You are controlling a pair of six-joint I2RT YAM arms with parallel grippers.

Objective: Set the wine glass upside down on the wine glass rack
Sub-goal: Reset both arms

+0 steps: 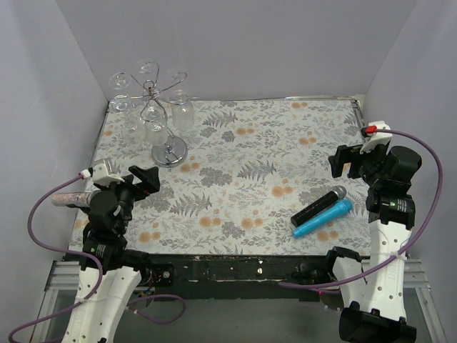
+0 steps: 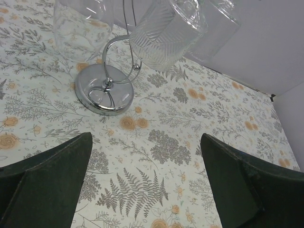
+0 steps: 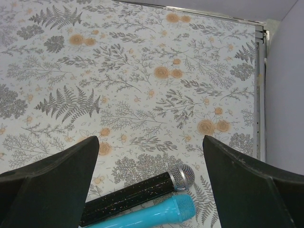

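Observation:
The silver wire wine glass rack (image 1: 158, 100) stands at the table's back left on its round shiny base (image 1: 170, 151). Several clear wine glasses hang upside down from its curled arms, one ribbed glass (image 1: 183, 113) on the right. In the left wrist view the base (image 2: 103, 88) and the ribbed glass (image 2: 167, 31) show ahead. My left gripper (image 1: 141, 181) is open and empty, just in front of the rack; its fingers (image 2: 45, 183) frame bare cloth. My right gripper (image 1: 350, 161) is open and empty at the right side.
A black microphone (image 1: 318, 205) and a blue microphone (image 1: 323, 218) lie side by side at the front right; both show in the right wrist view (image 3: 137, 194). A pink glittery tube (image 1: 70, 198) lies behind my left arm. The floral cloth (image 1: 250, 164) covers the table.

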